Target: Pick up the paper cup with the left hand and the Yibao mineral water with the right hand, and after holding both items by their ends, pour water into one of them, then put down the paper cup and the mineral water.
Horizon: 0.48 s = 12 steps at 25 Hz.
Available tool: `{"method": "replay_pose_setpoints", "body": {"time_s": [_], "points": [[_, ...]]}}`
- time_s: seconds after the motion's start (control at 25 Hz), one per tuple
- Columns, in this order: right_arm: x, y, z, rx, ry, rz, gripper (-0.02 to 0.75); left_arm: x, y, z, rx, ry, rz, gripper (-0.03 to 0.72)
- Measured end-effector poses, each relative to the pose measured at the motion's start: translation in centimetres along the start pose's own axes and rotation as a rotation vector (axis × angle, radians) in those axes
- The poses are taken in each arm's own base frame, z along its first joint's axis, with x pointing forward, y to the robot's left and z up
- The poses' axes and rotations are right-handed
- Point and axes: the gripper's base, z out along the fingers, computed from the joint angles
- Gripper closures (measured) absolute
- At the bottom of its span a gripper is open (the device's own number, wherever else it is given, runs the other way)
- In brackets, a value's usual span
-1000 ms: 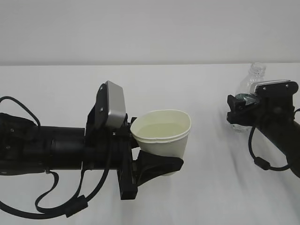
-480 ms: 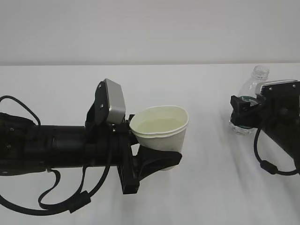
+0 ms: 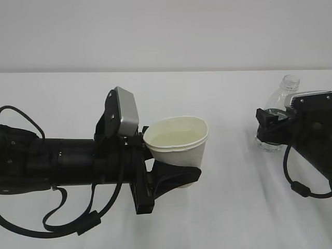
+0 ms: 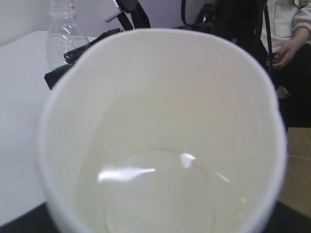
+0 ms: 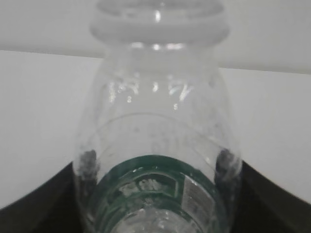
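Observation:
The paper cup (image 3: 177, 148) is upright at the middle of the exterior view, and water lies in its bottom (image 4: 160, 189). My left gripper (image 3: 174, 162) is shut on its lower body, with one black finger (image 3: 176, 177) curving under the front. The cup's inside fills the left wrist view and hides the jaws. At the far right the Yibao mineral water (image 3: 277, 106) stands upright and capless, its base on the table. My right gripper (image 3: 270, 129) is closed round the green label band (image 5: 155, 179), with dark fingers (image 5: 29, 204) against both sides.
The white table (image 3: 233, 207) runs back to a pale wall. In the left wrist view the bottle (image 4: 60, 29) and the right arm (image 4: 73, 58) show beyond the cup's rim, and a seated person (image 4: 291, 34) is at the far right.
My right gripper has shifted the bottle slightly to the right, and the bottle has stayed upright. The left arm has kept the cup nearly still.

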Motion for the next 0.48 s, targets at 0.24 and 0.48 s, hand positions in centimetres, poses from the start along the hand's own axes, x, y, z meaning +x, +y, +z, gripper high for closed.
{"method": "replay_pose_setpoints", "body": {"time_s": [0.24,0.48], "points": [[0.1,0.0,-0.1,-0.002,0.004,0.015,0.080,0.0,0.0,0.0,0.000,0.000,0.000,0.271],[0.9,0.1,-1.1,-0.002,0.044,0.039,0.073,0.0,0.0,0.0,0.000,0.000,0.000,0.271]]}}
